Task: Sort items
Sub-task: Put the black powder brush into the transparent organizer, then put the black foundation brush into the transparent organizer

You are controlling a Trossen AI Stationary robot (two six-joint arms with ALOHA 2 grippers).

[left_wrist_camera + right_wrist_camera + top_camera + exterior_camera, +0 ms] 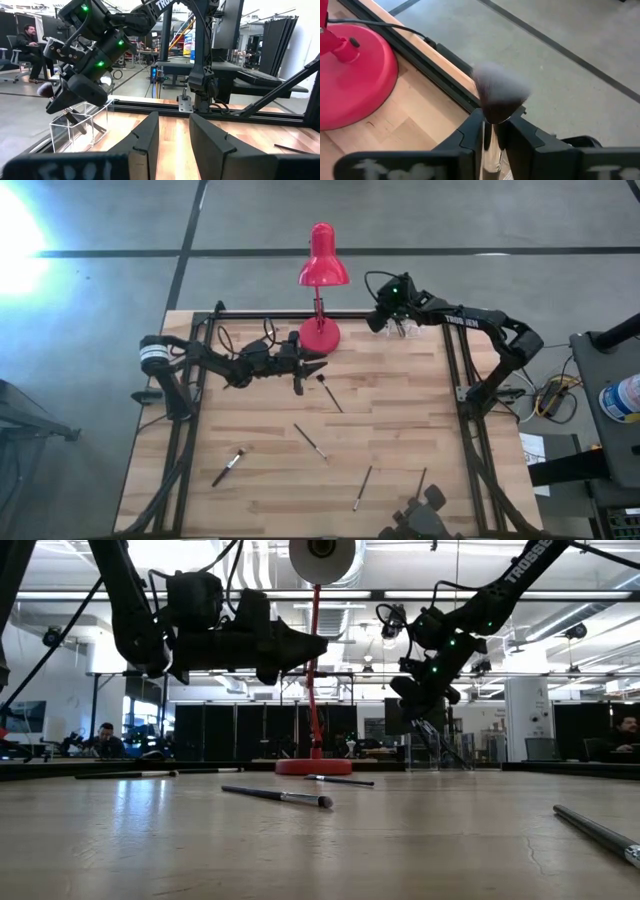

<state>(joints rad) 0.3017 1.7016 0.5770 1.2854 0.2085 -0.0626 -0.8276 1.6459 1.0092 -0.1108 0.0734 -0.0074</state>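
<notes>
Right end effector (490, 134) clamped on fluffy brush (499, 92), over clear box (80, 127) at bench (260, 470) far edge. Left end effector (172, 131) parted, empty, near lamp (321, 275). Five brushes (310, 440) loose on bench.

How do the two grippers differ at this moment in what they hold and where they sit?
The right gripper is shut on a fluffy-tipped brush, while the left gripper is open with nothing between its fingers. The right gripper hangs at the table's far right corner, over a clear box already holding brushes; the left gripper sits beside the red lamp's base, above the loose brushes on the table. Both are raised off the wood.
</notes>
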